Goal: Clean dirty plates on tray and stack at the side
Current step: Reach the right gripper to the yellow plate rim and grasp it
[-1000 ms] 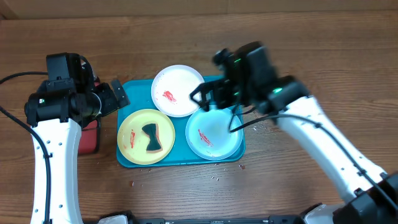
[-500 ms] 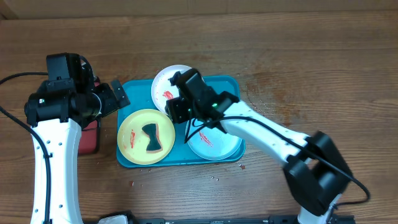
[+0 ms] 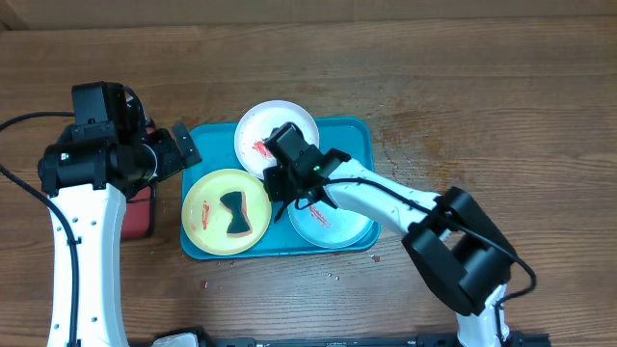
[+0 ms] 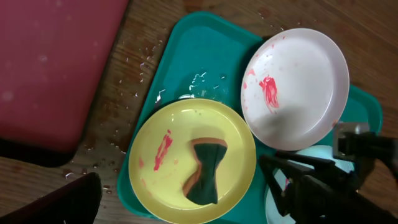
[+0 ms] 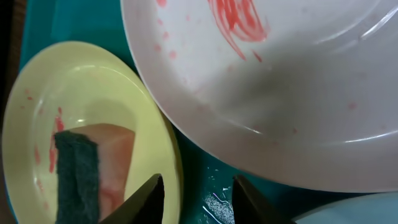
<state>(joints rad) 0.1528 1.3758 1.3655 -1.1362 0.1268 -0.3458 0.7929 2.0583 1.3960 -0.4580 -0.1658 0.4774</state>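
1. Reach across the tray (image 3: 349, 138) is the change: the right arm (image 3: 386, 198), over the tray's back right corner a second ago, now stretches low over the middle, its tip between the yellow plate (image 3: 217, 188) and the white plate (image 3: 258, 125)
2. The right jaws are narrower than a second ago. In the wrist view the yellow plate's right-hand rim lies between the two fingertips (image 5: 151, 190), with a gap still showing; whether they pinch the rim yet I cannot tell
3. The plates have not moved. All three lie in the tray, each red-smeared: the white one at the back, the yellow one front left with the sponge (image 3: 233, 212) on it, and the mint plate (image 3: 337, 229) front right, partly under the arm
4. The left jaws stay spread wide and empty, just beside the tray's back left corner, with a red tray (image 4: 56, 62) on the bench (image 3: 482, 96) beneath that arm
5. For the task this looks like the very start, since nothing is wiped and nothing is stacked at the side. The right arm appears to be taking hold of the yellow plate by its rim
6. The white plate's edge lies just beside that rim, so a lift could nudge it, and the loose sponge could slide if the plate tips
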